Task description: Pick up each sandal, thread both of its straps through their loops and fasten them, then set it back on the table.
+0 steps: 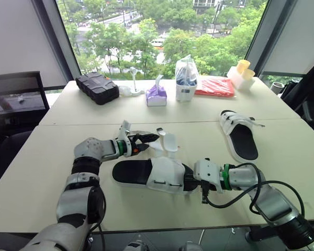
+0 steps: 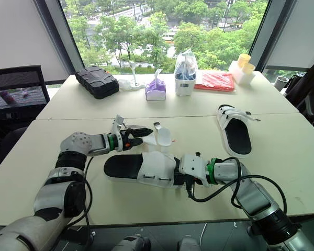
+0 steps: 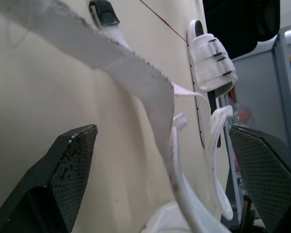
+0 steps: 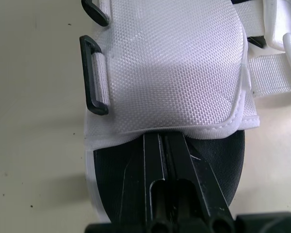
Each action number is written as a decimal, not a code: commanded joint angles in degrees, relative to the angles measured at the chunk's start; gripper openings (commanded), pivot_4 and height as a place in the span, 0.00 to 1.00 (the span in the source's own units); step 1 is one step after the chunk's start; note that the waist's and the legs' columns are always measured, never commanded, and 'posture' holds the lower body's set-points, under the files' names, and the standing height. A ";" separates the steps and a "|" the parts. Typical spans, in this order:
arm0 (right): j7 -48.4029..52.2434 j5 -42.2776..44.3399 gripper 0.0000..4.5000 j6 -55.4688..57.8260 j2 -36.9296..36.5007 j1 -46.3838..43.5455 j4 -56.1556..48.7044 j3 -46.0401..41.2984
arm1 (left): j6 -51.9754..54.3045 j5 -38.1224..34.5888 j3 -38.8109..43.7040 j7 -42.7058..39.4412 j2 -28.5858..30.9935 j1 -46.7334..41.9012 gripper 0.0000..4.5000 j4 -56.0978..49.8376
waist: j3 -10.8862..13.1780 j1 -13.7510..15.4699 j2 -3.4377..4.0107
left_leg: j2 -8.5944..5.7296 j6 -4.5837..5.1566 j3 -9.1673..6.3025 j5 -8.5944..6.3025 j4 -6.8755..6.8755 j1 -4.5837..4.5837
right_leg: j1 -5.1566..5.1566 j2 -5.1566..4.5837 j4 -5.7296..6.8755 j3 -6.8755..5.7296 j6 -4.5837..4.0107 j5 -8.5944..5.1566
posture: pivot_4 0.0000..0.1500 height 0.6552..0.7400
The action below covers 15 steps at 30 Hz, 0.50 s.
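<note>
Clear bag (image 1: 186, 70): blue and white items inside; far side of counter (image 1: 282, 172).
Near sandal (image 1: 162, 175): flat on counter, long axis left-right, upper end rightward.
Left pincer (image 1: 148, 141): released, straddling loose strap (image 1: 168, 142).
Right pincer (image 4: 163, 141): clenched, empty, lying on sandal's footbed.

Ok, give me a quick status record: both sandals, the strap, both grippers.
near sandal: lying on the table, straps not fastened
black loop: no strap through it
left gripper: open, loose strap between its fingers, not pinched
right gripper: shut, tucked under the near sandal's white upper
far sandal: on the table to the robot's right, apart from both grippers
</note>
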 commanded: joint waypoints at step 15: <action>-0.55 -0.66 0.01 1.40 0.76 -0.24 -1.53 0.33 | -20.35 -1.43 10.33 7.32 -0.50 -10.14 1.00 19.78 | 0.00 0.00 0.00 | 0.00 0.00 0.00 -0.01 -0.01 0.00 | -0.01 0.00 0.00 -0.01 0.00 0.00 | 1.00 1.00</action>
